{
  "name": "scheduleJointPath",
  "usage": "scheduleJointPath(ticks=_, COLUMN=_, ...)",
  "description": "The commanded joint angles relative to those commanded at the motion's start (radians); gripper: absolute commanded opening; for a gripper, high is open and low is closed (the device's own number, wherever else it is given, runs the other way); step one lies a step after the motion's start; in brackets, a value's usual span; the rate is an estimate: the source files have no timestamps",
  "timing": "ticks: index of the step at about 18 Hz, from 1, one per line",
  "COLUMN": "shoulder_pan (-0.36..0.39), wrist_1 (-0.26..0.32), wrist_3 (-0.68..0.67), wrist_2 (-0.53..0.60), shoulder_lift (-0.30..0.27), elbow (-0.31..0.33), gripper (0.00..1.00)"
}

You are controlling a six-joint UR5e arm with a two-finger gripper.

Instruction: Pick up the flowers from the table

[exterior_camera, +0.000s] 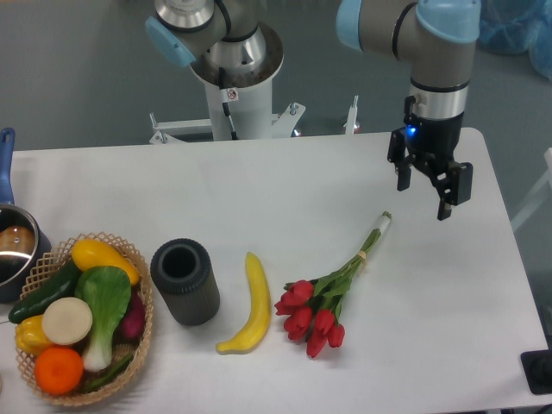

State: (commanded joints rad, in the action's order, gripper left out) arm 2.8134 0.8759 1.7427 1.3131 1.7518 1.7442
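Observation:
The flowers point(321, 306) lie flat on the white table point(285, 181): several red tulip buds with green leaves at the front, and the bound pale-green stems point(371, 237) running up and to the right. My gripper point(424, 197) hangs above the table, up and to the right of the stem tips, apart from them. Its two dark fingers point(403, 179) are spread, with nothing between them.
A yellow banana point(249, 306) lies just left of the tulip buds. A dark cylindrical cup point(185, 280) stands left of it. A wicker basket of vegetables and fruit point(76, 319) sits at the front left, and a blue-handled pot point(12, 246) at the left edge.

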Motion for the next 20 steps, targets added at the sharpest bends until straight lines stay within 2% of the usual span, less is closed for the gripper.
scheduleJointPath(ticks=3, shoulder_pan=-0.020, wrist_1=-0.002, wrist_3=-0.049, wrist_2=-0.020, shoulder_lift=0.014, elbow=-0.002, gripper=1.00)
scheduleJointPath(ticks=7, shoulder_pan=-0.037, wrist_1=0.000, wrist_3=-0.193, wrist_2=-0.135, shoulder_lift=0.047, elbow=-0.005, gripper=1.00)
scheduleJointPath(ticks=9, shoulder_pan=-0.067, wrist_1=0.009, wrist_3=-0.209, wrist_2=-0.133, shoulder_lift=0.081, elbow=-0.023, gripper=1.00)
scheduleJointPath(ticks=12, shoulder_pan=-0.109, wrist_1=0.011, wrist_3=-0.305, wrist_2=-0.133, shoulder_lift=0.113, elbow=-0.029, gripper=1.00)
scheduleJointPath(ticks=20, shoulder_pan=-0.100, wrist_1=0.011, wrist_3=-0.318, wrist_2=-0.140, shoulder_lift=0.192, elbow=0.001, gripper=1.00)
